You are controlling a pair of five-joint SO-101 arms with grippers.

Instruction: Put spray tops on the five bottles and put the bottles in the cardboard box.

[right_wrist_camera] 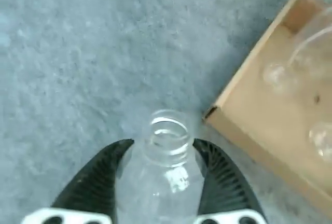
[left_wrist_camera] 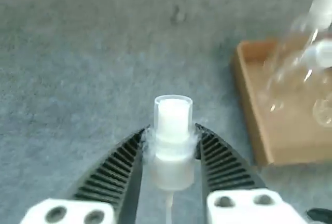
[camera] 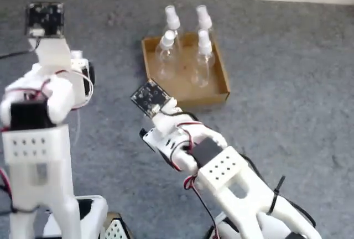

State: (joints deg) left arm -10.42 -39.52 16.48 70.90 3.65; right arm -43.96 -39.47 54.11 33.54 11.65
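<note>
Grey table (camera: pixel 287 56), four capped bottles (camera: pixel 166 59) standing in the cardboard box (camera: pixel 213 98) at the far side. Fingers of the left gripper (left_wrist_camera: pixel 171 132) clench a spray top (left_wrist_camera: pixel 173 112). The right gripper (right_wrist_camera: pixel 163 143) grasps the uncapped fifth bottle (right_wrist_camera: pixel 162 182) near the box's near-left corner, apparently ready for joining.

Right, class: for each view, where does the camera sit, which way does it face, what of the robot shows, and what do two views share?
High view: above the table, looking down on both arms and the cardboard box.
Left wrist view: on the left wrist, looking along the left gripper holding a spray top.
Right wrist view: likewise, right gripper holding an uncapped bottle.
Shared: both wrist views catch the box.
</note>
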